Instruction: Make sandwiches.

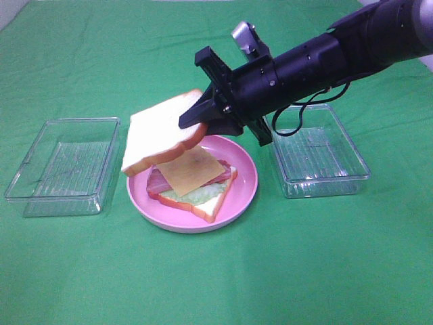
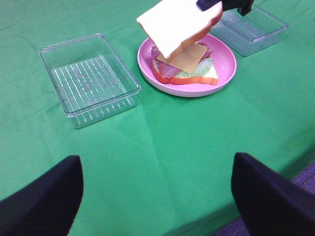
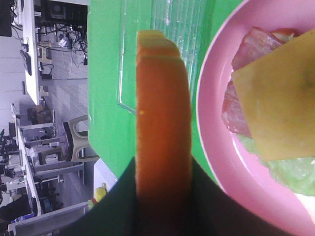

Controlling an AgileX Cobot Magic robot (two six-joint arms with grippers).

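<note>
Item: closing the sandwich. We held the top slice of toy white bread with orange-brown crust (image 1: 161,132), clamped in the black right gripper (image 1: 193,122), tilted above the open stack of cheese, ham, lettuce and bread (image 1: 196,181) on the round pink plate (image 1: 245,181), frame centre. Next, we judged: level, lower, release. Left gripper (image 2: 157,196) stood wide, empty.

two bread slices (image 1: 159,131), one cheese slice (image 1: 194,170), one plate (image 1: 240,193), two trays (image 1: 64,166)
</note>
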